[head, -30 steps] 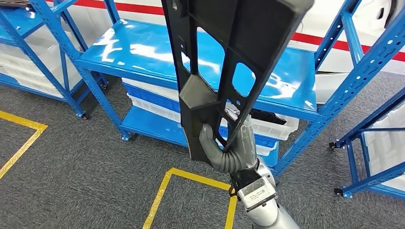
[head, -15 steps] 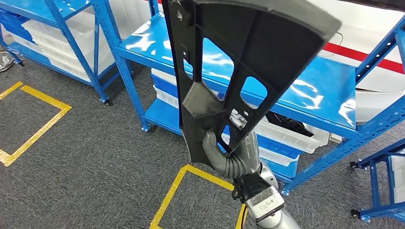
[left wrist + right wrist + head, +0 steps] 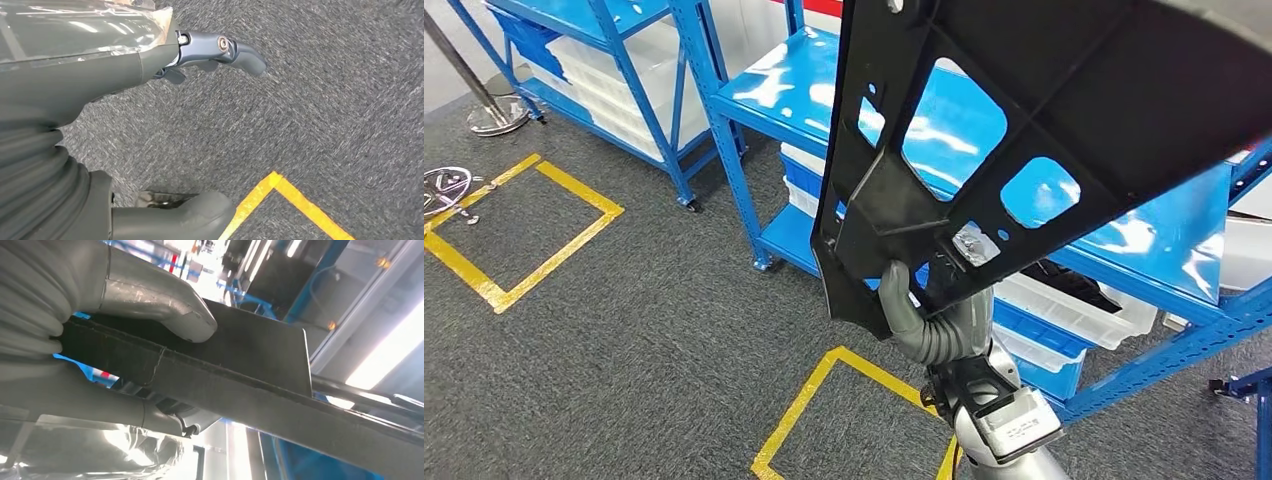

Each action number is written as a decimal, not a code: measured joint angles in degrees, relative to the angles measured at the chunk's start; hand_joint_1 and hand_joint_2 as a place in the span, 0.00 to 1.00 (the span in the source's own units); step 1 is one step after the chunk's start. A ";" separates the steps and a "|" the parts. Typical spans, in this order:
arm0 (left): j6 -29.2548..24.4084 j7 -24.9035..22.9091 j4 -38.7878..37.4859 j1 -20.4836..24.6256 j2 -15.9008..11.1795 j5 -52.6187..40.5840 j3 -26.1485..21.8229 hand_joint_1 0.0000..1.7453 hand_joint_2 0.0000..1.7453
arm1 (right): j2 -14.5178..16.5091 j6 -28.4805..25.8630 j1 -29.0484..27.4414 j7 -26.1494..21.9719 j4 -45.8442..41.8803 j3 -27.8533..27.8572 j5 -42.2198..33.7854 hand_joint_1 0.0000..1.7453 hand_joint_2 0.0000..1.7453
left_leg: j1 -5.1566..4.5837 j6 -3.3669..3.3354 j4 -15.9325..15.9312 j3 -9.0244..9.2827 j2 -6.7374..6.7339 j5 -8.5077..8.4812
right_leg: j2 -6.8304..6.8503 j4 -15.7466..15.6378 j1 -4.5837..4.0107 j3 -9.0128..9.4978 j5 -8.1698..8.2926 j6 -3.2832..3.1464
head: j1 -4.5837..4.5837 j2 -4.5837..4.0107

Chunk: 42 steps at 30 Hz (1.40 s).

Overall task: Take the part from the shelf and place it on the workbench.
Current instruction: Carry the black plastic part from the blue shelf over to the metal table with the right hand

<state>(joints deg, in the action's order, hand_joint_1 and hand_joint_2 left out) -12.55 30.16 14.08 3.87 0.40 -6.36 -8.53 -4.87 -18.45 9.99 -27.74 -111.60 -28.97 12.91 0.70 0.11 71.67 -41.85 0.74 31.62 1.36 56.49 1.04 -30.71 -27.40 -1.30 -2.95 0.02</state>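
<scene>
Two yellow floor squares (image 3: 522, 232) lie on the grey carpet, the nearer one cut off. The left hand (image 3: 100, 150) hangs over the carpet, fingers (image 3: 220, 50) spread, empty. The right hand (image 3: 936, 318) clamps the black part's (image 3: 1034, 130) lower edge; its top runs out of frame, hiding much of the blue shelf (image 3: 784, 85).

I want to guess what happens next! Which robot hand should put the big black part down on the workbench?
The right hand, probably. It already grips the black part near its lower end, thumb pressed on it. The left hand hangs over the carpet, holding nothing.
</scene>
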 joint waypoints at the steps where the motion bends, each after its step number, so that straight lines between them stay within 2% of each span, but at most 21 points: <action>1: -0.05 0.07 -0.01 0.01 -0.04 0.14 0.05 0.00 1.00 | -0.10 -0.19 0.22 -0.02 0.05 -0.05 -0.28 1.00 1.00 | 0.25 0.29 2.04 -1.03 -0.23 0.42 | 0.57 0.01 -0.04 -0.03 -0.01 0.00 | 0.01 0.00; 2: -0.16 0.15 -0.02 0.00 -0.10 0.33 0.09 0.00 1.00 | -0.19 -0.33 0.51 -0.02 0.12 -0.13 -0.59 1.00 1.00 | 0.50 0.53 1.86 -0.95 -0.47 -0.25 | 1.11 0.02 -0.03 -0.02 -0.03 0.02 | 0.01 0.00; 4: -0.54 0.40 -0.04 0.03 -0.30 0.84 0.09 0.00 1.00 | -0.36 -0.56 1.48 -0.02 0.31 -0.40 -1.27 1.00 1.00 | 0.92 0.82 -5.21 2.87 -2.13 -3.76 | 2.13 0.09 -0.06 0.12 -0.19 0.28 | 0.01 0.00; 7: -0.92 0.75 -0.05 0.22 -0.51 1.29 0.10 0.00 1.00 | -0.57 -0.72 3.06 -0.02 0.51 -0.81 -1.85 1.00 1.00 | 0.65 0.18 -13.49 7.29 -4.28 -6.32 | 3.43 0.31 -0.72 0.29 -0.67 1.29 | -0.24 0.00; 9: -0.98 0.84 -0.13 0.23 -0.53 1.43 0.11 0.00 1.00 | -0.69 -0.74 3.60 -0.02 0.65 -1.05 -2.16 1.00 1.00 | 0.23 -0.55 -13.57 7.07 -3.25 -6.36 | 4.28 0.21 -0.93 0.40 -0.75 1.97 | -0.43 0.00; 11: -0.99 0.87 -0.26 0.17 -0.53 1.62 0.11 0.00 1.00 | -0.90 -0.74 3.99 -0.01 0.78 -1.37 -3.03 1.00 1.00 | 0.18 -1.43 -14.15 7.23 -2.21 -6.83 | 3.50 1.04 -0.82 0.12 -1.49 2.55 | -0.47 0.00; 13: -1.02 0.90 -0.34 0.22 -0.54 1.93 0.11 0.00 1.00 | -1.28 -0.72 4.29 0.02 0.96 -1.67 -4.07 1.00 1.00 | 0.29 -2.30 -14.64 7.36 -1.09 -7.33 | 0.88 6.00 -0.50 -2.08 -4.20 2.35 | -0.54 0.00; 15: -1.07 0.91 -0.38 0.29 -0.55 2.16 0.10 0.00 1.00 | -1.77 -0.67 4.39 0.06 1.33 -1.94 -4.68 1.00 1.00 | 0.21 -2.63 -14.67 7.16 0.20 -7.47 | -0.77 13.91 -0.34 -5.87 -7.49 1.97 | -0.59 0.00; 17: -1.08 0.93 -0.43 0.18 -0.51 2.21 0.09 0.00 1.00 | -2.15 -0.63 4.40 0.09 1.82 -2.21 -4.87 1.00 1.00 | 0.16 -2.65 -14.63 7.06 1.61 -7.52 | -1.13 16.88 -0.31 -7.51 -7.99 2.50 | -0.60 0.00; 19: -1.07 0.99 -0.45 0.11 -0.44 2.23 0.10 0.00 1.00 | -2.34 -0.63 4.52 0.09 2.17 -2.44 -4.91 1.00 1.00 | 0.19 -2.54 -14.46 7.08 3.05 -7.54 | -1.69 10.95 -0.16 -4.72 -4.97 3.51 | -0.60 0.00; 21: -1.07 1.03 -0.45 0.11 -0.39 2.25 0.10 0.00 1.00 | -2.47 -0.63 4.76 0.09 2.40 -2.68 -4.91 1.00 1.00 | 0.14 -2.13 -14.10 6.93 4.28 -7.51 | -3.02 3.50 0.04 -1.33 -2.03 3.79 | -0.60 0.00; 25: -1.07 1.14 -0.52 -0.16 -0.42 2.29 0.10 0.00 1.00 | -2.66 -0.63 5.22 0.10 2.68 -3.11 -4.94 1.00 1.00 | 0.07 -0.82 -14.12 6.25 5.35 -7.84 | -2.74 1.00 -0.07 -0.33 -0.70 2.29 | -0.52 0.00; 27: -1.13 1.26 -0.58 -0.22 -0.40 2.32 0.11 0.00 1.00 | -2.67 -0.63 5.40 0.09 2.72 -3.31 -4.94 1.00 1.00 | 0.04 -0.36 -12.27 5.37 3.34 -6.52 | -1.89 0.75 0.27 -0.22 -0.39 1.37 | -0.35 0.00; 29: -1.32 1.36 -0.60 -0.05 -0.39 2.51 0.13 0.00 1.00 | -2.68 -0.54 5.45 0.10 2.74 -3.51 -5.17 1.00 1.00 | 0.00 0.04 -5.54 2.30 0.54 -2.73 | -0.80 0.67 0.15 -0.16 -0.36 0.66 | -0.15 0.00; 31: -1.60 1.38 -0.63 0.05 -0.30 2.75 0.15 0.00 1.00 | -2.75 -0.25 5.44 0.13 2.82 -3.81 -5.66 1.00 1.00 | 0.08 0.30 1.85 -1.22 -0.38 0.27 | 0.40 0.68 -0.19 -0.19 -0.44 0.42 | -0.09 0.00; 32: -1.72 1.39 -0.66 0.03 -0.23 2.86 0.15 0.00 1.00 | -2.79 -0.12 5.44 0.14 2.85 -4.03 -5.85 1.00 1.00 | 0.09 0.31 2.99 -1.76 -0.50 0.25 | 0.96 0.68 -0.29 -0.18 -0.47 0.39 | -0.08 0.00; 33: -1.81 1.41 -0.68 0.01 -0.19 2.92 0.16 0.00 1.00 | -2.82 -0.04 5.44 0.14 2.87 -4.24 -5.96 1.00 1.00 | 0.10 0.24 1.74 -1.06 -0.66 -0.82 | 1.49 0.68 -0.35 -0.14 -0.51 0.37 | -0.08 0.00; 35: -1.89 1.51 -0.70 0.03 -0.17 2.99 0.17 0.00 1.00 | -2.84 -0.02 5.48 0.14 2.89 -4.54 -5.99 1.00 1.00 | 0.00 -0.17 -6.01 3.22 -2.06 -4.28 | 2.47 0.69 -0.51 0.05 -0.65 0.36 | -0.08 0.00; 37: -1.90 1.62 -0.70 0.13 -0.16 2.99 0.18 0.00 1.00 | -2.88 -0.02 5.54 0.14 2.88 -4.67 -6.01 1.00 1.00 | -0.38 -0.74 -12.27 6.65 -3.73 -6.14 | 3.27 0.74 -1.04 0.12 -0.90 0.59 | -0.17 0.00; 40: -1.93 1.70 -0.73 0.13 -0.12 2.97 0.18 0.00 1.00 | -2.93 -0.02 5.59 0.16 2.88 -4.86 -6.07 1.00 1.00 | -0.73 -1.48 -13.68 7.00 -3.00 -6.43 | 4.29 0.74 -1.49 0.13 -1.16 1.19 | -0.34 0.00; 42: -1.97 1.66 -0.76 0.12 -0.07 2.97 0.20 0.00 1.00 | -2.97 -0.02 5.57 0.15 2.86 -4.92 -6.17 1.00 1.00 | -0.52 -2.19 -14.28 7.21 -2.01 -6.92 | 2.95 2.12 -1.36 -0.43 -2.12 1.56 | -0.39 0.00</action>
<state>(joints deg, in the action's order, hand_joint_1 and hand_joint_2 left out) -14.52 31.82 13.32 3.99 0.33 -3.39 -8.33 -7.84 -18.47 15.56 -27.59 -108.74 -33.89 6.74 0.18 -2.08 57.39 -34.64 -1.27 24.70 4.31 58.62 -0.32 -31.13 -29.53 0.26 -3.33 0.02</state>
